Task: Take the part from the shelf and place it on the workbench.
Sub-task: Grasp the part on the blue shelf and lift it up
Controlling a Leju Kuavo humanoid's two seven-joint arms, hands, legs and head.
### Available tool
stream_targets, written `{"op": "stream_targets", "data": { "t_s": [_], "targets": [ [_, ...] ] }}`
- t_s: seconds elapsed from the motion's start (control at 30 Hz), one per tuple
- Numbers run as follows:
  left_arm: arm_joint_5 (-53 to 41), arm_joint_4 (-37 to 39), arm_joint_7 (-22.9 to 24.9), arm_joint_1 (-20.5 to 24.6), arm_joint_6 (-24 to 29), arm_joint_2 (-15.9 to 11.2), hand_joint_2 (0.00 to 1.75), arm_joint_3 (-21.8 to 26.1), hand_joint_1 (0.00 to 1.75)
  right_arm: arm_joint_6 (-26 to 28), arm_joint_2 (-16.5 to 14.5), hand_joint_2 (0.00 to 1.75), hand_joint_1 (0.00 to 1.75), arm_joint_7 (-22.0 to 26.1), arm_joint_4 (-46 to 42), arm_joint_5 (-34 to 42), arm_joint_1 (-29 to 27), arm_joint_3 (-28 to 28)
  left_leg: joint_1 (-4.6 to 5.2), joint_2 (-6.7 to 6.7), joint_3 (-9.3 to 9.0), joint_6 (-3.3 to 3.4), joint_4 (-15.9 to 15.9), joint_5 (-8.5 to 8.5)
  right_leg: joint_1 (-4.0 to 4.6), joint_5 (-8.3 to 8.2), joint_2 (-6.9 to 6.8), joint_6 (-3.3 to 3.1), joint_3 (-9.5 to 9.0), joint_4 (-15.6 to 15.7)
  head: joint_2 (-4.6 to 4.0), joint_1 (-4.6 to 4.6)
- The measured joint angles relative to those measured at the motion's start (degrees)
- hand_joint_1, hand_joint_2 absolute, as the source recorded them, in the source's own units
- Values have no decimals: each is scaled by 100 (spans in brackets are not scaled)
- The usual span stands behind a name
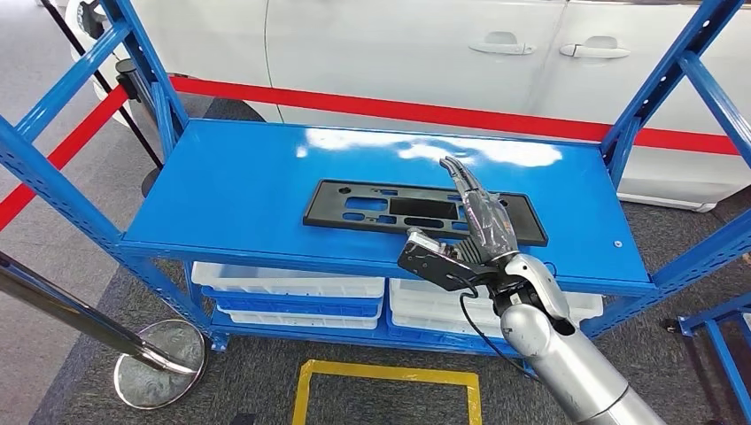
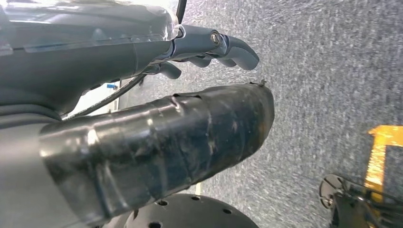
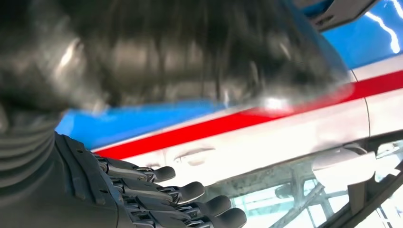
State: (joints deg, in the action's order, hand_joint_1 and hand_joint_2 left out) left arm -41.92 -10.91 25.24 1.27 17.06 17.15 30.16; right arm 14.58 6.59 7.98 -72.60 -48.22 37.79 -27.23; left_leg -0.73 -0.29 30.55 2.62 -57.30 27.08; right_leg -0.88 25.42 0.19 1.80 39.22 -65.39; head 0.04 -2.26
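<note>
One black part [image 1: 423, 212] lies flat on the blue shelf [image 1: 230, 190]. Right hand [image 1: 478, 221] hovers above it, fingers spread, holding nothing. Left hand [image 2: 142, 95] hangs empty over the floor, fingers slightly curled and apart.

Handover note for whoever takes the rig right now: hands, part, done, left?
Right hand: fingers extended and apart, over the right end of the black part; holds nothing, and contact cannot be told.
Left hand: hangs over the grey carpet, fingers slightly curled, holds nothing.
Part: lies flat on the blue shelf top, not lifted.
Done: right hand reached to the part.
Left: grasp it, lift it off the shelf, carry it to the workbench and set it down.
</note>
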Motion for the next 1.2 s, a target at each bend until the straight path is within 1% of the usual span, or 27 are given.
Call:
{"op": "stream_targets", "data": {
  "t_s": [0.03,0.07,0.1,0.13,0.17,0.2,0.27,0.4,0.53,0.7,0.8,1.2],
  "targets": [
    [-12,1,0,4,-4,6,0,3,0,-18,18,175,0,-8,-7,-7,-3,-2,0,-4,-35,-22,-6,35,17,-160,-7,-25,-117,341,-1,-1],
    [-25,1,1,10,-5,11,0,6,0,-32,31,175,0,-14,-4,-24,-14,-8,-1,-4,-47,-55,-3,62,40,-241,-14,-64,-210,586,-1,3],
    [-35,3,2,15,-6,15,0,8,0,-32,36,175,0,-15,4,-45,-41,-18,-1,-2,-53,-92,1,78,64,-239,-18,-109,-239,684,-1,-2],
    [-45,4,3,20,-7,19,0,10,0,-30,39,175,0,-15,14,-69,-76,-31,5,-1,-51,-123,-3,95,74,-234,-21,-138,-244,714,-1,-3],
    [-53,4,3,18,-7,20,0,11,0,-28,45,175,0,-12,26,-86,-110,-43,6,1,-53,-140,-5,107,76,-252,-18,-153,-264,730,-1,-6],
    [-57,5,3,15,-8,20,0,12,0,-28,51,175,0,-8,40,-96,-143,-52,6,1,-68,-145,-10,117,76,-271,-12,-158,-270,736,-1,-14],
    [-59,7,2,15,-4,21,0,15,0,-77,69,175,0,7,74,-122,-186,-76,-2,3,-93,-135,8,123,82,-253,4,-162,-284,733,-1,-17],
    [-59,7,1,29,13,21,0,24,0,-218,134,175,0,79,134,-271,-403,-192,-5,3,-152,-144,90,151,86,-210,11,-209,-308,734,0,-18],
    [-70,7,1,28,8,21,0,29,0,-170,190,175,0,80,243,-515,-733,-374,-5,8,-145,-152,117,157,90,-196,12,-226,-319,732,0,-17],
    [-119,7,-2,26,-36,21,0,29,0,2,188,175,0,18,499,-742,-960,-611,-5,9,-147,-198,120,143,91,-199,10,-237,-324,728,0,-16],
    [-140,7,-3,26,-52,21,0,29,0,105,164,175,0,-21,665,-850,-1016,-730,-3,9,-150,-210,118,140,87,-203,10,-237,-329,727,0,-15],
    [-148,7,-4,26,-56,21,0,29,0,152,118,175,0,-27,931,-897,-1034,-876,7,9,-147,-218,94,153,76,-204,10,-233,-337,727,0,-14]
  ]
}}
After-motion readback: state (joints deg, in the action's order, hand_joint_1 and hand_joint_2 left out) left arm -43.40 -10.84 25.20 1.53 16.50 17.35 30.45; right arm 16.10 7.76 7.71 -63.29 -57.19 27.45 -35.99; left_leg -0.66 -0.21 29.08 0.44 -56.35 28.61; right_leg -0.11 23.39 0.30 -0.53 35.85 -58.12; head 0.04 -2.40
